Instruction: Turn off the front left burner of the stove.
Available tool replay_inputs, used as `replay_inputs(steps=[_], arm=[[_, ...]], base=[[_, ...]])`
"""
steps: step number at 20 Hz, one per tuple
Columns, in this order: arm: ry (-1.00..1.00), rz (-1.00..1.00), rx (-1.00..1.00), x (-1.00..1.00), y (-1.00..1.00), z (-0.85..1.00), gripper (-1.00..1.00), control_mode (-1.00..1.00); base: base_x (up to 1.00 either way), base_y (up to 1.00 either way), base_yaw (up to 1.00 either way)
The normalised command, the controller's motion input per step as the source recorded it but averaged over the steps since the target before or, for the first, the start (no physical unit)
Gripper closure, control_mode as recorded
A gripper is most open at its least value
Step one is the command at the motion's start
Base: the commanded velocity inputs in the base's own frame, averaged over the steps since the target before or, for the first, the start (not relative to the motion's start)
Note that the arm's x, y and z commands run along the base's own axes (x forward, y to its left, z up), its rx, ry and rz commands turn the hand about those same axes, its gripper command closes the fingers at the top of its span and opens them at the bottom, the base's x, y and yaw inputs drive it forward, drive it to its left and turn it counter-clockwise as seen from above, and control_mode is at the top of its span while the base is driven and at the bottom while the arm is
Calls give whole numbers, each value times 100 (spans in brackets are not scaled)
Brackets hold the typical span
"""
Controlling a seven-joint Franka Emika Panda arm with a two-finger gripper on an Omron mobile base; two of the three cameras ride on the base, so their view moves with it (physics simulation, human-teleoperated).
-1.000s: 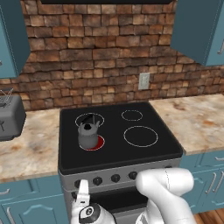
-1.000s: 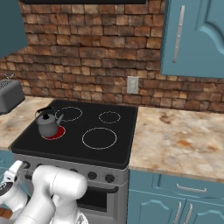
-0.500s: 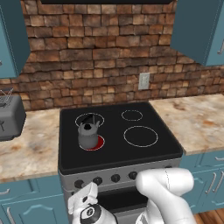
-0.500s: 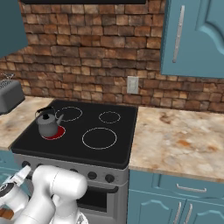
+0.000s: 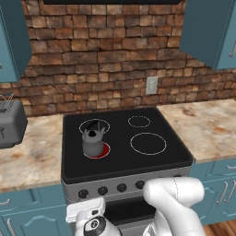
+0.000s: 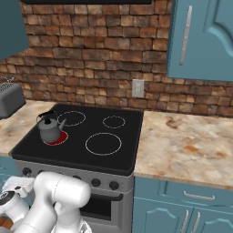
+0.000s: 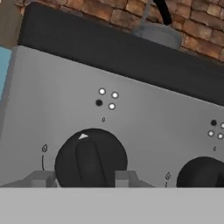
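The stove [image 5: 124, 170] stands between two stretches of counter [image 5: 209, 126], its black glass top showing white-outlined rings at the rear and the right. The front left burner [image 5: 102, 151] glows red at about 8 o'clock on the glass in the left base view, and a small grey kettle [image 5: 92, 141] sits on it, covering most of the glow. The same burner [image 6: 59, 138] shows as a red crescent under the kettle in the right base view. A toaster [image 5: 9, 122] rests on the counter at 9 o'clock from the stove.

Low in front of the range, the gripper [image 7: 81, 178] faces the steel front panel. In the hand view the leftmost knob [image 7: 90, 158] fills the lower centre, its white pointer turned to roughly 11 o'clock, and a second knob [image 7: 202, 172] sits at 3 o'clock from it. The two fingers [image 7: 41, 178] stand apart, one at each side of the leftmost knob's lower edge, open around it; whether they touch it cannot be told.
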Motion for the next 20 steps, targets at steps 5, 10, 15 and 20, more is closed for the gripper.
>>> replay_inputs(steps=[5,10,15,20], arm=[[-5,-17,59,28,0,72,100,-100],[0,-19,63,31,-5,67,100,-100],[0,-19,63,35,-9,65,100,-100],[0,-18,57,23,-16,47,100,-100]], base=[[0,0,0],[0,0,0],[0,0,0],[0,0,0]])
